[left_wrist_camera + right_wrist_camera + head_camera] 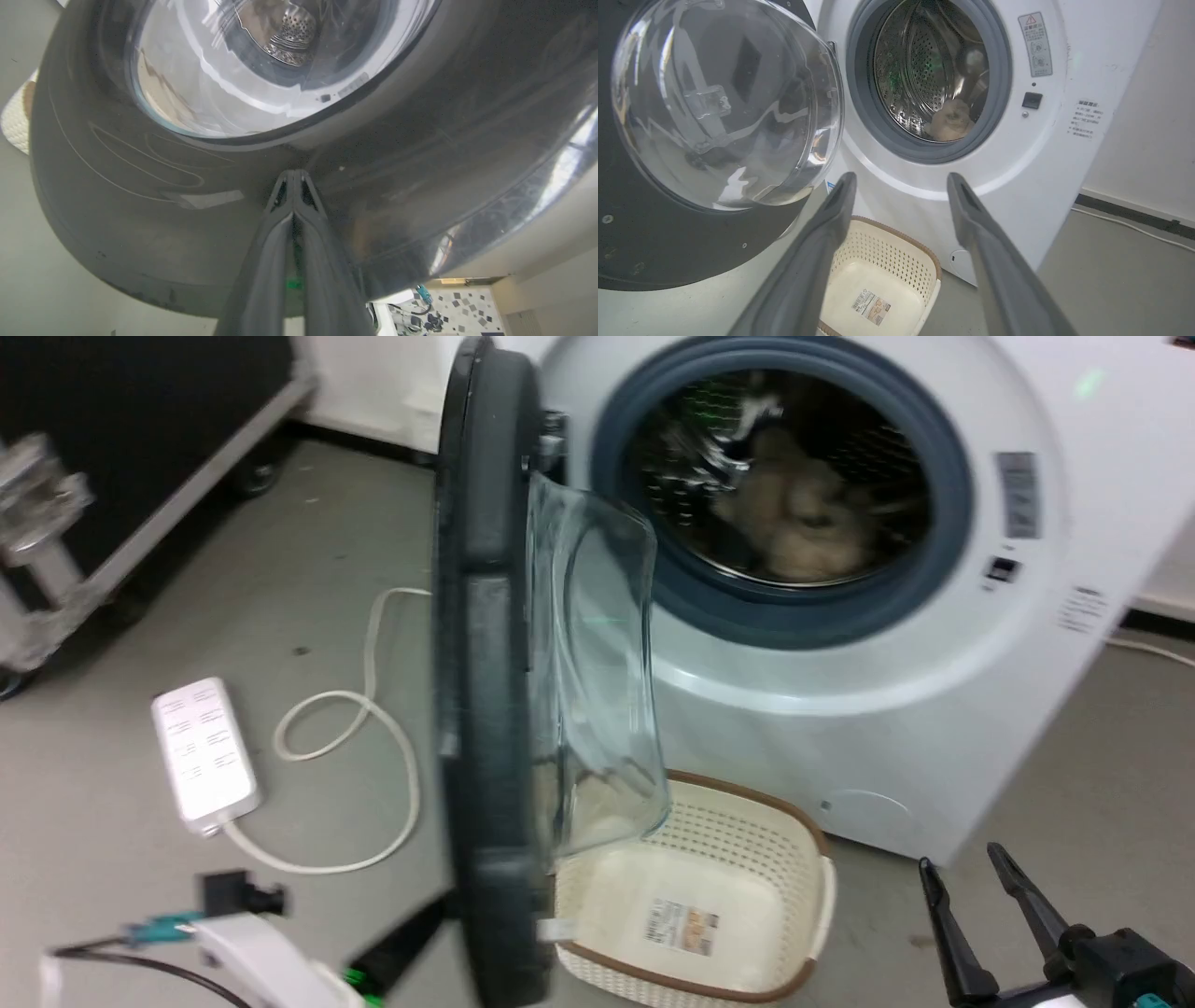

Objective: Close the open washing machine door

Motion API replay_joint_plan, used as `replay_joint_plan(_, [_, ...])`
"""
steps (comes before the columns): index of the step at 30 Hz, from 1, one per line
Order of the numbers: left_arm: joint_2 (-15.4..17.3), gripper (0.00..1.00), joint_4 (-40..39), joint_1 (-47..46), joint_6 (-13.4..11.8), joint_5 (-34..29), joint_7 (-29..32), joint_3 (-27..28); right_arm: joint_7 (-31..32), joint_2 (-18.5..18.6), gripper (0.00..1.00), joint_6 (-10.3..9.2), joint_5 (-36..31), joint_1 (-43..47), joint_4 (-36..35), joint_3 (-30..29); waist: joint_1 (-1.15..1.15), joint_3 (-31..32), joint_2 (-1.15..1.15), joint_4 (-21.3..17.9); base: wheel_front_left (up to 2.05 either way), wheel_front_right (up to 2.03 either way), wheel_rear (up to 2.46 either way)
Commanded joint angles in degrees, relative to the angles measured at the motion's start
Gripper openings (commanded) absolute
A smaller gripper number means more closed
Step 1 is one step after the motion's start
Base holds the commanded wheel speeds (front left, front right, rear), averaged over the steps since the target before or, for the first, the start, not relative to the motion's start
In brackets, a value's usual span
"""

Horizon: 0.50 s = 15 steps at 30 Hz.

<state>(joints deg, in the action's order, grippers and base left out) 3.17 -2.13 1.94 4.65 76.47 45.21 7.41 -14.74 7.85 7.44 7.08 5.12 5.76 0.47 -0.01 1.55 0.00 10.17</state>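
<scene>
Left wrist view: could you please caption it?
Shut left tool at the dark outer frame of the washing machine door.

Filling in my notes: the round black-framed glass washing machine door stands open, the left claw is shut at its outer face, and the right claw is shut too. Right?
Not quite: the right claw is open, its fingers wide apart in the right wrist view. The rest holds.

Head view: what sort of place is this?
Likely a lab or workshop, not a home: a washing machine and laundry basket on bare grey floor, a loose power strip, a wheeled equipment case.
</scene>
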Motion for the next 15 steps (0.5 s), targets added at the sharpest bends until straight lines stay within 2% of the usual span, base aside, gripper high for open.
replay_joint_plan(1, [-0.25,0.00,-0.33,1.02,-0.06,1.10,-0.93,-2.12,-0.26,-0.01,1.00,0.05,-0.27,-0.07,0.06,-0.08,0.01,-0.57,0.00,-3.27,0.00,0.00,0.00])
replay_joint_plan(7, [-0.28,0.00,0.51,0.48,-0.20,9.02,-13.69,-12.70,-0.26,1.05,1.00,0.05,0.03,-1.36,-0.35,-0.25,0.01,-4.20,0.00,-11.40,0.00,0.00,0.00])
replay_joint_plan(15, [-0.28,0.00,6.78,-9.42,1.46,13.54,-27.68,-21.82,-0.26,2.29,1.00,0.05,1.82,-4.41,-0.32,-0.21,0.01,-10.86,0.00,-23.16,0.00,0.00,0.00])
